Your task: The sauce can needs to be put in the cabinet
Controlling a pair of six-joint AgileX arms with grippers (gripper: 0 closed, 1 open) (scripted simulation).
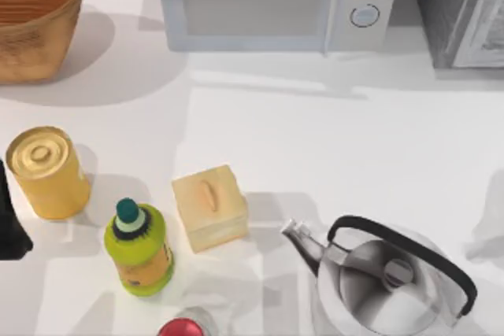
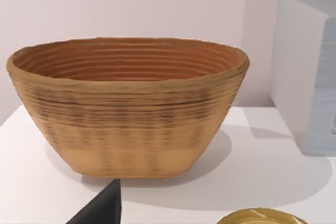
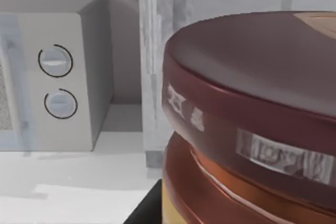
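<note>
Close up in the right wrist view, the sauce can (image 3: 252, 124) looms with its maroon top, the cabinet (image 3: 210, 35) behind it beside the microwave (image 3: 58, 72). Whether the right gripper grasps it, I cannot tell. At the table's left edge sits the left arm (image 1: 11, 222).

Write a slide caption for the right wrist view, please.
Close-up of the sauce can and its dark maroon top, with the white microwave and the grey cabinet behind it.

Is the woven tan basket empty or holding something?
Empty: the woven tan basket shows a bare ribbed interior in the left wrist view.
</note>
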